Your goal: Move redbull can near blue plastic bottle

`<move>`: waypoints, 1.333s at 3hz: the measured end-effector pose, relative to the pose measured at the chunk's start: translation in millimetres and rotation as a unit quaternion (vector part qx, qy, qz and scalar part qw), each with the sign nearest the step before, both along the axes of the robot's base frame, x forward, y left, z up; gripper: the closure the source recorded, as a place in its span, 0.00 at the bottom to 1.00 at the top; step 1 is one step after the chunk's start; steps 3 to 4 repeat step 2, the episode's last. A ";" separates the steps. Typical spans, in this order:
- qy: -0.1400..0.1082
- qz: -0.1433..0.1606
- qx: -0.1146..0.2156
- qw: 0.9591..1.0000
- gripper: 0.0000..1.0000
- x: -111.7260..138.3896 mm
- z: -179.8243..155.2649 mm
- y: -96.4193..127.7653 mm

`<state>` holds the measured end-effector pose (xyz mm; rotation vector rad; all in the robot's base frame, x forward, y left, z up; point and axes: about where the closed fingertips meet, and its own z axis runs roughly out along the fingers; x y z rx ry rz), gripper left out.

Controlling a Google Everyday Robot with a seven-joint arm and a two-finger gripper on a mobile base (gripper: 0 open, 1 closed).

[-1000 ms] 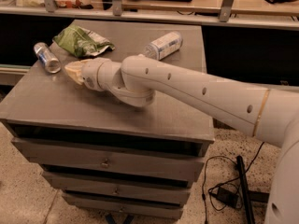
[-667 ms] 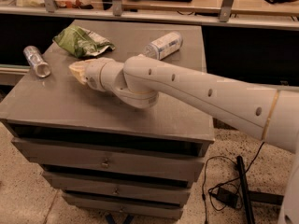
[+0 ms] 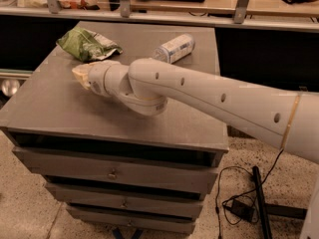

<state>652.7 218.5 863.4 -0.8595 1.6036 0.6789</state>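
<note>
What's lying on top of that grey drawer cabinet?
A green snack bag and a blue plastic bottle on its side; the end effector is near the bag. The arm hides the middle.

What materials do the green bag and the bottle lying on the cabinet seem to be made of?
The green bag: thin glossy foil or plastic film, judging by its crumpled, creased surface. The bottle: probably clear plastic with a pale blue-white label; the look leaves this open. The claw hangs over the left side of the cabinet, near the bag.
</note>
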 end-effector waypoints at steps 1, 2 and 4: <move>0.000 0.001 0.000 1.000 0.13 -0.8 0.6 1.6; -0.001 0.003 0.000 1.000 0.00 -1.7 1.3 3.3; -0.001 0.003 0.000 1.000 0.00 -1.7 1.3 3.3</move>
